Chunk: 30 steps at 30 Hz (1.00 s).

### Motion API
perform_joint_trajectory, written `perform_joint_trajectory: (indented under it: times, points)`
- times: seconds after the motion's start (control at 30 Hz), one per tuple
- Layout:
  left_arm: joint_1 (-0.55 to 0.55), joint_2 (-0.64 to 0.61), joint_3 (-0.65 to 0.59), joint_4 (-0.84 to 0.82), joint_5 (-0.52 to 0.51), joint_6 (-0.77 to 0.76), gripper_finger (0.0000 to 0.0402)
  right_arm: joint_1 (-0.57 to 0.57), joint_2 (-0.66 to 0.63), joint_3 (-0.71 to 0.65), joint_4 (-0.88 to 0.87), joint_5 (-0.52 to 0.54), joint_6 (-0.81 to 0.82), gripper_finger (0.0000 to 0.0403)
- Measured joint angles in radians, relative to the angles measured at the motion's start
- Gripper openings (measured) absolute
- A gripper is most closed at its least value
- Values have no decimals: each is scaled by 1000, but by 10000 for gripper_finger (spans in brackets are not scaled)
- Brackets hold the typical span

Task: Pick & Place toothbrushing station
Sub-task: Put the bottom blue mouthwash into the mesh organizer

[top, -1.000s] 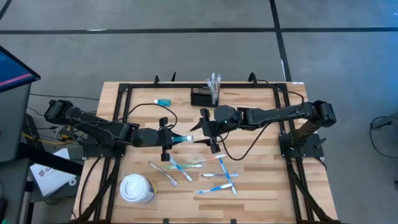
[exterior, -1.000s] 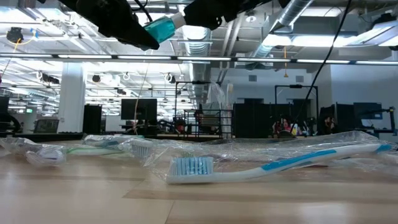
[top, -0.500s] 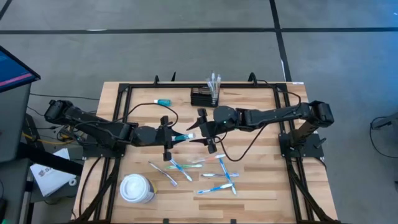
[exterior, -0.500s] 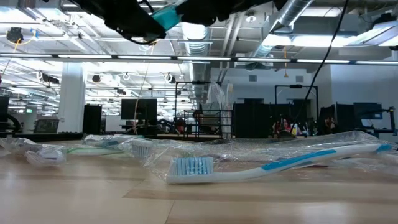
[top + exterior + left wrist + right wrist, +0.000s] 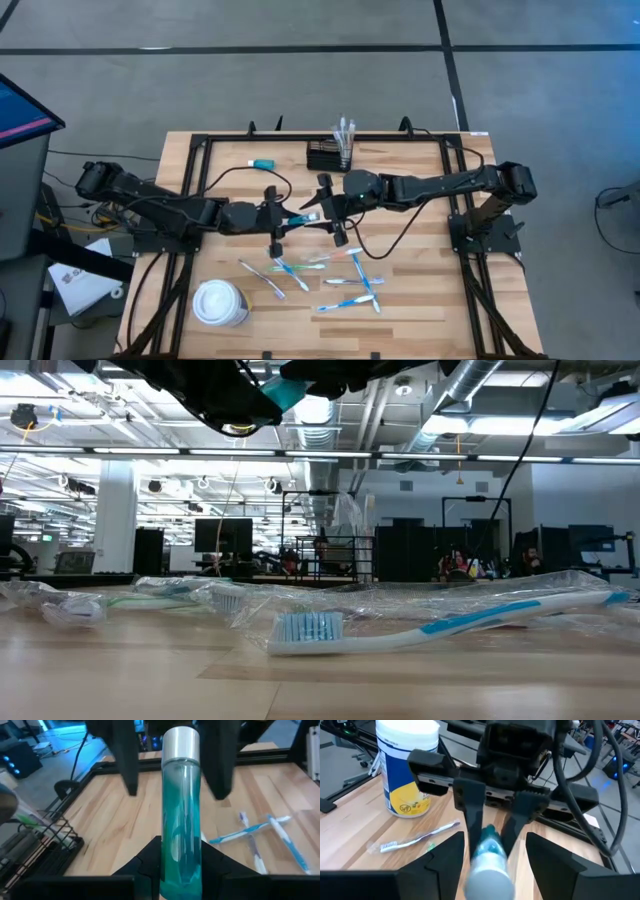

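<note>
Left wrist view: left gripper [image 5: 181, 870] pinches a teal bottle [image 5: 180, 827]; the right gripper [image 5: 322, 207], spread wide, straddles its cap. Releasing early could drop it. Beyond both stands the organiser box [image 5: 330, 156].

Two matte black jointed arms, black cables looping off them; flat, angular black fingers [image 5: 472, 815], blocky wrist housings.

No words, brands or numbers can be read anywhere. The white lidded tub [image 5: 409, 767] near the table's front left corner bears a blue and yellow printed label with a few small round marks on the yellow part, but its lettering is too blurred to make out.
</note>
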Motion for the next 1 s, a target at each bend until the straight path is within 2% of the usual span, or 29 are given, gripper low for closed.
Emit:
perform_joint_trajectory:
  times: [0.3, 1.0]
  points:
    - [35, 0, 0, 47, 104, -3, 70, 0, 0, 0, -17, 0, 0, 200]
    - [35, -1, 0, 64, 104, -3, 71, 1, 0, 0, -18, 0, 0, 169]
